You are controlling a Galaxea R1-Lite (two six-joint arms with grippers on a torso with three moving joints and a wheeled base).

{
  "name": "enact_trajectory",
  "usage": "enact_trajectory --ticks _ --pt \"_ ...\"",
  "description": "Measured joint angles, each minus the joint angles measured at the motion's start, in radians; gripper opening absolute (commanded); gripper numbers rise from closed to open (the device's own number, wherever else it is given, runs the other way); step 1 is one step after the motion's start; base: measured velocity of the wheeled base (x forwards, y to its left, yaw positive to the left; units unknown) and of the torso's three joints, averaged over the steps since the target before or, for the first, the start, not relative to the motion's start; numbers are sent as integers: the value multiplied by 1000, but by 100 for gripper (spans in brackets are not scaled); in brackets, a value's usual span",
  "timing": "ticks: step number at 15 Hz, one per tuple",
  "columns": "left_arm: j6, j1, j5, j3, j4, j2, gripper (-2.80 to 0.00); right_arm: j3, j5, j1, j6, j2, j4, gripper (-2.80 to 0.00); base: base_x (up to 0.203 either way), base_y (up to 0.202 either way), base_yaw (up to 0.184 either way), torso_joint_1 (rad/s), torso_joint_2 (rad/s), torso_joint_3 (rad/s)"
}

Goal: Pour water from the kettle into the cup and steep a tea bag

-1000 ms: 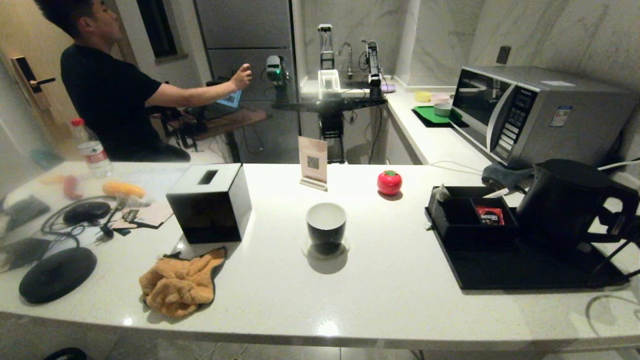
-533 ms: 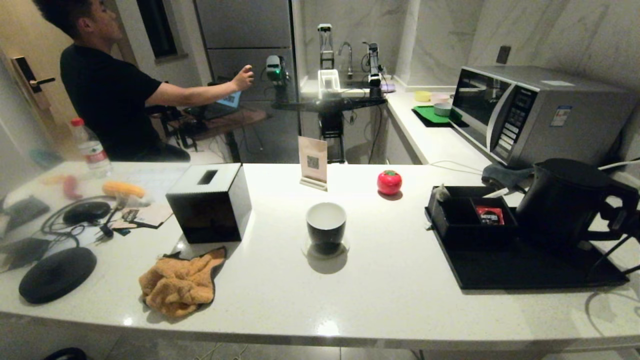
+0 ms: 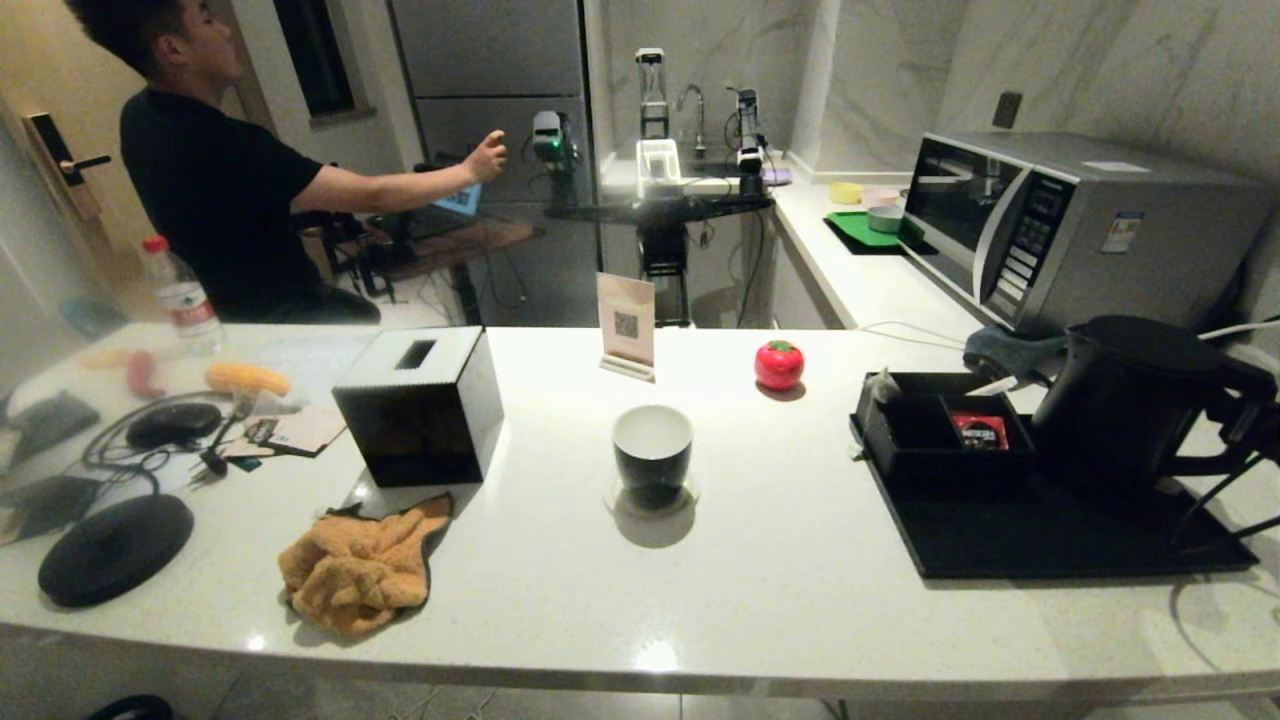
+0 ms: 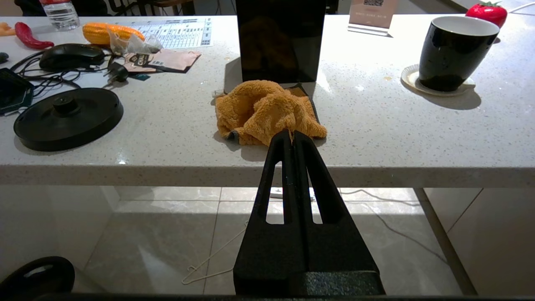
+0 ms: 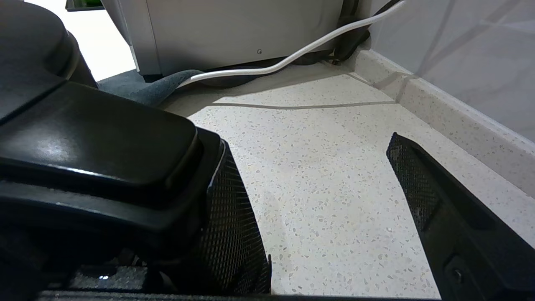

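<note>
The matte black kettle [image 3: 1130, 400] stands on the black tray [image 3: 1050, 545] at the right, its loop handle [image 5: 96, 138] turned towards the counter's right end. My right gripper [image 5: 307, 142] is open beside that handle. One finger [image 5: 228, 209] lies against the handle's outer side, and only bare counter shows between the fingers. The black cup [image 3: 652, 445] with a white inside sits on a coaster mid-counter; no water shows. A pale pointed tea bag [image 3: 884, 385] sticks up from the compartment box [image 3: 935, 430]. My left gripper [image 4: 292, 133] is shut and empty, parked below the counter's front edge.
A microwave [image 3: 1060, 225] and a white cable [image 5: 292, 56] are behind the kettle, with the wall close on the right. A red packet [image 3: 980, 428] lies in the box. On the counter are an orange cloth [image 3: 360, 565], a black tissue box [image 3: 420, 405], a red tomato [image 3: 779, 364] and the kettle base [image 3: 115, 548].
My right gripper has risen a little at the kettle's handle. The kettle, cup and left arm have not moved.
</note>
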Motion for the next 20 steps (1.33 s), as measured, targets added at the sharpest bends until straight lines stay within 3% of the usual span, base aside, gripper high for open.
enact_trajectory --ticks 4,5,20 --pt "0 0 0 0 0 0 -280 -1 0 4 -1 0 0 0 0 0 0 0 0 0" --pt "0 0 0 0 0 0 -280 -1 0 5 -2 0 0 -280 0 0 0 0 0 0" --pt "0 0 0 0 0 0 -280 20 3 7 16 -19 -25 -280 0 0 0 0 0 0"
